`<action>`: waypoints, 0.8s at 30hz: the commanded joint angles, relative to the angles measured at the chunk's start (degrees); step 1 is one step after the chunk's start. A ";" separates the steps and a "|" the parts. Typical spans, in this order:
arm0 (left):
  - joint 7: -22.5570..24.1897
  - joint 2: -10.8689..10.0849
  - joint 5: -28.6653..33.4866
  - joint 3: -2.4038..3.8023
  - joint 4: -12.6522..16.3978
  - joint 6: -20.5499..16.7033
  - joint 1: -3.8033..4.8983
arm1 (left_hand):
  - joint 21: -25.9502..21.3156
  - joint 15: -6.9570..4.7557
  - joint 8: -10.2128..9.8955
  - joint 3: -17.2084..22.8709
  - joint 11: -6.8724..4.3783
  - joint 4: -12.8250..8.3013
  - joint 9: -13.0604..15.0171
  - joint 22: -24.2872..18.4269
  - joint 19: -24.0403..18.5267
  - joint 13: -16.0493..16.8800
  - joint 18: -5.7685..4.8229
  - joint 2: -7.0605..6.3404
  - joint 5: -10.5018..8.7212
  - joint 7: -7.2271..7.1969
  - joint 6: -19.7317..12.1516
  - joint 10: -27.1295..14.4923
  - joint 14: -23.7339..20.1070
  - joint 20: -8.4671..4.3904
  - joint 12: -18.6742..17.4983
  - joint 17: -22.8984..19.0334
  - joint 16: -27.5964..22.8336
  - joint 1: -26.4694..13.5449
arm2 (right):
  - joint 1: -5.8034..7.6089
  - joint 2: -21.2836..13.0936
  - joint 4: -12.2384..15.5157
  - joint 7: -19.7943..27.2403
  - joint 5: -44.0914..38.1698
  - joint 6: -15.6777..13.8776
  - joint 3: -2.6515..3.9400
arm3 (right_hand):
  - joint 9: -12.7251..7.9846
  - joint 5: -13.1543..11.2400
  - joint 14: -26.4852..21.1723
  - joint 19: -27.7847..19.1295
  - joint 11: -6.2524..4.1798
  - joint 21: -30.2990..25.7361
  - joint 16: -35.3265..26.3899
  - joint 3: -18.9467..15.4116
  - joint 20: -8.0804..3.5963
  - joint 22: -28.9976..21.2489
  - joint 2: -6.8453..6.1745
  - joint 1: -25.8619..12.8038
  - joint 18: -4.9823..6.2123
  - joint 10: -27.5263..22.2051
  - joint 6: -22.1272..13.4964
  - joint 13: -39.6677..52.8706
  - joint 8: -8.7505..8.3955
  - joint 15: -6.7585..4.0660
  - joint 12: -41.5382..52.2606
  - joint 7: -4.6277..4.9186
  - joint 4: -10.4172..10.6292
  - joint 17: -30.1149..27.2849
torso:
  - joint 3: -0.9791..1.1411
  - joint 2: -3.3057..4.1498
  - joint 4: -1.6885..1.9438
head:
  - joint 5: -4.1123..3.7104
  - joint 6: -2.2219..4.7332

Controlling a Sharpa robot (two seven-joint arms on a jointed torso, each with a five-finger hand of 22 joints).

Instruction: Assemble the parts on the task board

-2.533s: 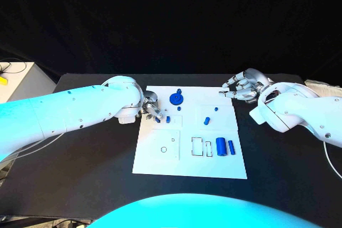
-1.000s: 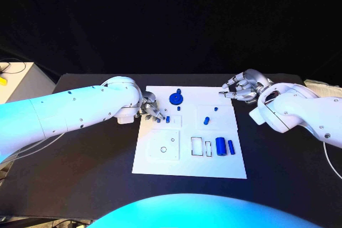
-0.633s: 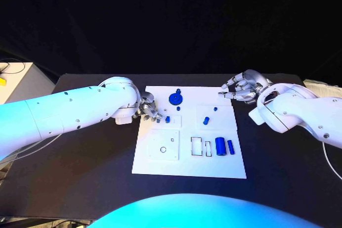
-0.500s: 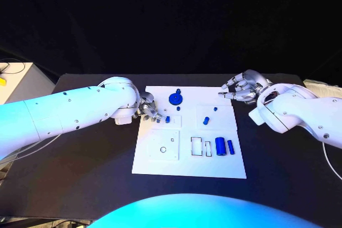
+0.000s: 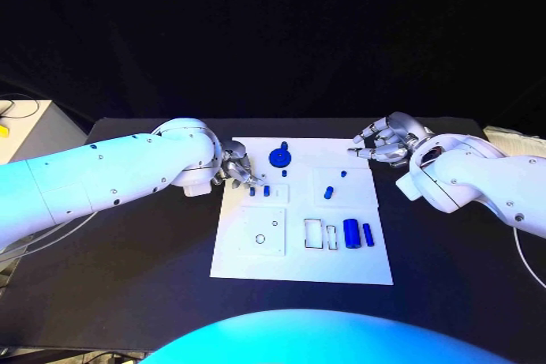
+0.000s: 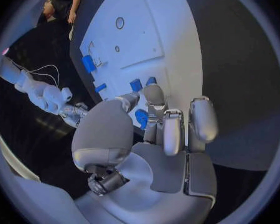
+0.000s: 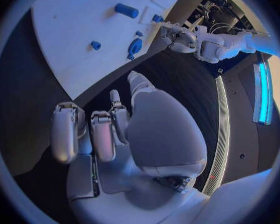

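Left hand (image 5: 236, 171) sat at the task board's (image 5: 273, 269) left edge near the far corner, fingers (image 6: 172, 129) curled in; a small blue part (image 6: 141, 118) showed between the fingertips in the left wrist view, but whether it was pinched or just lay on the board behind them I couldn't tell. Just right of that hand, two short blue pegs (image 5: 259, 191) stood on the board. Further right, a blue disc-shaped part (image 5: 280, 156) sat near the far edge with a tiny blue piece (image 5: 285, 173) just below it. Mid-board, a slanted blue peg (image 5: 329, 193). Lower right, a thick blue cylinder (image 5: 352, 233) and a thinner one (image 5: 368, 234) lay side by side next to two rectangular slots (image 5: 319, 234). Right hand (image 5: 385, 141) hovered off the board's far right corner, over black table (image 5: 148, 253), fingers curled, nothing in it.
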 commanded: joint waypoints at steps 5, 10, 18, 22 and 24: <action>4.20 -1.43 5.53 1.07 2.12 -8.02 0.06 | -7.06 1.82 -1.62 9.32 1.94 -1.62 -0.58 -9.70 -7.36 -3.21 1.62 -3.69 0.10 2.47 -5.86 -6.92 1.29 1.34 -2.56 1.46 -5.50 2.80 | -0.16 -0.03 -0.02 0.80 -0.09 0.32 0.00 | -0.09 0.32 4.66 0.82 0.04 -0.33 -0.17 0.35 0.19 8.24 0.00 -0.82 0.71 -0.29 -0.44 4.46 0.32 0.01 -0.26 -0.03 -0.10 10.08 | 0.04 0.01 0.03 | -0.21 0.00; 13.17 -2.06 6.58 1.31 3.00 -15.83 0.07 | -20.93 4.99 -4.47 16.90 5.67 -8.30 -4.50 -26.73 -21.41 -4.71 5.02 -6.80 0.09 6.38 -13.17 -17.76 -8.75 3.96 -4.96 -13.36 -14.61 9.33 | -0.18 -0.16 -0.14 1.23 0.25 -0.06 0.00 | -0.10 0.33 4.61 0.67 0.04 -0.72 -0.26 0.36 0.19 8.04 0.01 -0.84 0.79 -0.41 -0.44 4.33 0.33 0.01 -0.39 -0.03 -0.10 9.91 | 0.01 0.02 0.05 | -0.53 0.00; 30.40 -0.46 -0.01 -0.10 2.18 -27.66 -0.17 | -22.43 8.06 -10.34 19.04 9.10 -17.18 -15.11 -25.94 -28.63 -10.78 5.10 -7.57 -0.37 9.43 -17.25 -27.61 -26.80 6.71 -11.25 -31.65 -26.77 16.63 | -0.19 -0.30 -0.51 4.73 2.22 -2.06 0.01 | -0.15 0.56 4.27 -0.36 0.02 -3.35 -0.95 1.12 0.18 6.73 0.44 -0.34 1.33 -3.10 -0.58 1.50 0.38 -0.02 -3.36 -0.01 -0.23 8.73 | -0.12 0.06 0.06 | -0.84 0.00; 33.77 1.37 -4.86 -1.05 0.51 -30.41 -0.79 | -22.51 9.05 -11.33 16.30 10.14 -16.91 -18.73 -25.54 -30.40 -13.19 5.08 -7.71 -0.39 9.62 -17.02 -29.96 -27.63 7.73 -13.25 -33.22 -26.31 15.51 | -0.19 -0.24 -0.86 7.83 4.00 -3.22 0.01 | -0.25 0.82 2.59 -3.56 -0.13 -11.75 -4.42 2.96 0.05 2.45 0.14 0.30 2.90 -8.33 -0.79 -5.11 0.60 -0.18 -10.22 -0.07 -0.20 3.59 | -0.12 0.05 -0.02 | -1.10 0.00; 34.12 2.24 -7.38 -1.41 -0.31 -31.11 -1.01 | -23.40 9.30 -11.76 15.21 10.32 -16.72 -20.31 -26.17 -30.40 -13.89 5.22 -8.02 -0.34 9.34 -16.48 -30.35 -27.92 8.16 -13.41 -33.78 -25.87 15.32 | -0.19 -0.19 -1.01 8.95 4.60 -3.63 0.01 | -0.26 0.94 0.98 -6.04 -0.32 -19.44 -8.53 4.42 -0.21 -1.71 -0.45 0.13 4.17 -12.22 -0.80 -11.70 0.88 -0.45 -16.88 -0.29 -0.21 -1.52 | -0.13 0.05 -0.02 | -1.21 0.00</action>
